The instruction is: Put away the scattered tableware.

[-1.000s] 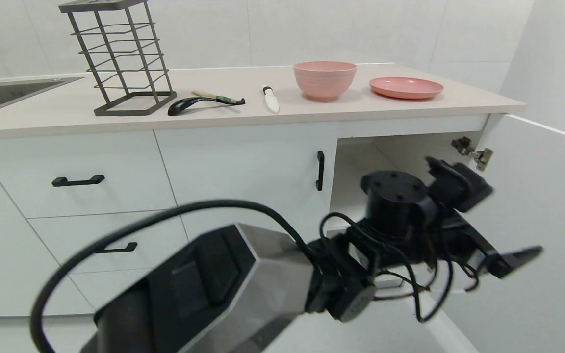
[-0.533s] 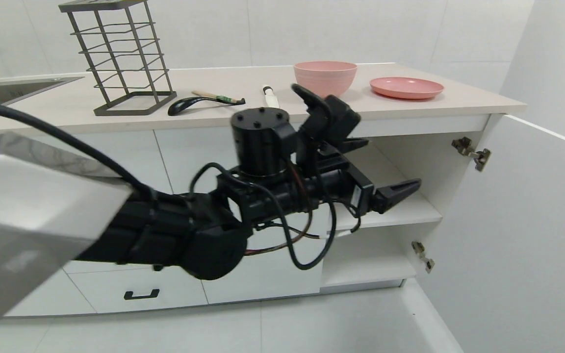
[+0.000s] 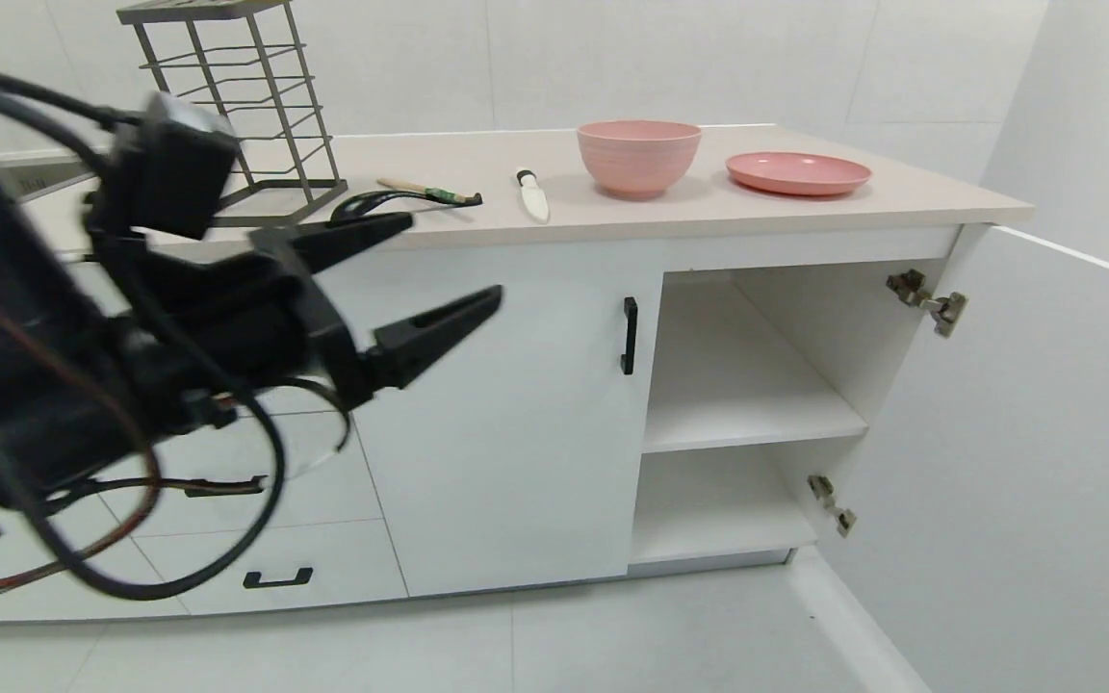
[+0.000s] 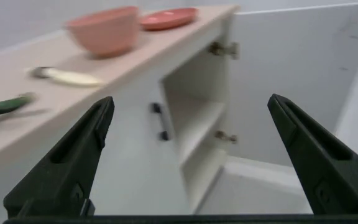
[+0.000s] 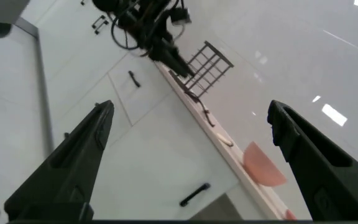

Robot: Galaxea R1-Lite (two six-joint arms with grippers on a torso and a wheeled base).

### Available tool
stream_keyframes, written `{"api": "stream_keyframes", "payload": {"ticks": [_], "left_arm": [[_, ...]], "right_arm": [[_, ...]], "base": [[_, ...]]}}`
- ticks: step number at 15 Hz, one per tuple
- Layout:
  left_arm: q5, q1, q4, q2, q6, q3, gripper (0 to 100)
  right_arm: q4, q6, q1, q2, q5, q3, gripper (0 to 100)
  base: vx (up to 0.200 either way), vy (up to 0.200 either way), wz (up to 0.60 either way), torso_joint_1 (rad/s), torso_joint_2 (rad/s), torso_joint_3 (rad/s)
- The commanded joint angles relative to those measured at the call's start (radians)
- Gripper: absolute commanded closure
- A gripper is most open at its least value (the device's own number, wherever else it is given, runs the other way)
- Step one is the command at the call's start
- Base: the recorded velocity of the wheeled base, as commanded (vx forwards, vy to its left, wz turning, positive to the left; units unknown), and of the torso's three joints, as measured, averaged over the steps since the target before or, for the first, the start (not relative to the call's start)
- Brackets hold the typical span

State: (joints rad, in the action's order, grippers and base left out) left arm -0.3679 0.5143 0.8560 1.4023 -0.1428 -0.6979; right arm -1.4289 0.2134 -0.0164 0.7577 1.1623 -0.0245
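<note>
Left gripper [image 3: 453, 255] fingers spread wide, before white cabinet front [image 3: 516, 433]. Right gripper [image 5: 190, 109] fingers apart too (nothing held). Round pink bowl [image 3: 638, 154], flat pink plate [image 3: 798, 171], white knife [image 3: 532, 192] and black spoon [image 3: 391, 195] lie on beige countertop [image 3: 805, 207].

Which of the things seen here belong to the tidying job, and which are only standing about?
For the job: bowl, plate, knife, spoon, green-handled utensil, and probably the open cupboard.

Only standing about, it seems: rack, drawers.
</note>
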Motion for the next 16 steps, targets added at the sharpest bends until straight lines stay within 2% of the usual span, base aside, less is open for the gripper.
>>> {"api": "stream_keyframes", "payload": {"ticks": [1,2,3,4,5,7,8,9,11,13,15,16], "left_arm": [[0.000,-0.224,-0.002,-0.361,-0.032,0.232,0],[-0.005,-0.257,-0.012,-0.457,-0.038,0.313,0],[-0.005,-0.267,-0.015,-0.511,-0.037,0.350,0],[-0.002,-0.287,-0.037,-0.638,-0.035,0.426,0],[0.000,-0.312,-0.064,-0.709,-0.031,0.446,0],[0.001,-0.370,-0.114,-0.810,-0.031,0.475,0],[-0.002,-0.418,-0.150,-0.910,-0.031,0.526,0],[-0.002,-0.442,-0.173,-0.976,-0.035,0.577,0],[-0.002,-0.464,-0.186,-1.083,-0.037,0.660,0],[-0.002,-0.491,-0.187,-1.143,-0.037,0.693,0],[0.001,-0.531,-0.402,-1.321,-0.038,0.698,0],[0.004,-0.519,-0.566,-1.402,-0.043,0.698,0]], "right_arm": [[0.235,0.007,-0.024,-0.287,0.000,0.023,0],[0.360,0.007,-0.025,-0.390,0.000,0.021,0],[0.430,0.007,-0.027,-0.442,0.000,0.018,0],[0.628,0.009,-0.030,-0.575,-0.001,0.000,0],[0.731,0.009,-0.036,-0.636,-0.001,-0.014,0],[0.763,0.017,-0.040,-0.664,-0.003,-0.009,0],[0.762,0.017,-0.039,-0.664,-0.004,0.001,0],[0.762,0.017,-0.037,-0.664,-0.018,0.020,0],[0.768,0.012,-0.039,-0.664,-0.076,0.024,0],[0.769,0.012,-0.037,-0.664,-0.082,0.024,0],[0.825,0.000,-0.037,-0.664,-0.168,0.024,0],[0.872,-0.078,-0.037,-0.666,-0.231,0.024,0]], "base": [[0.000,0.000,0.00,0.000,0.00,0.000],[0.000,0.000,0.00,0.000,0.00,0.000],[0.000,0.000,0.00,0.000,0.00,0.000],[0.000,0.000,0.00,0.000,0.00,0.000],[0.000,0.000,0.00,0.000,0.00,0.000],[0.000,0.000,0.00,0.000,0.00,0.000],[0.000,0.000,0.00,0.000,0.00,0.000],[0.000,0.000,0.00,0.000,0.00,0.000],[0.000,0.000,0.00,0.000,0.00,0.000],[0.000,0.000,0.00,0.000,0.00,0.000],[0.000,0.000,0.00,0.000,0.00,0.000],[0.000,0.000,0.00,0.000,0.00,0.000]]}}
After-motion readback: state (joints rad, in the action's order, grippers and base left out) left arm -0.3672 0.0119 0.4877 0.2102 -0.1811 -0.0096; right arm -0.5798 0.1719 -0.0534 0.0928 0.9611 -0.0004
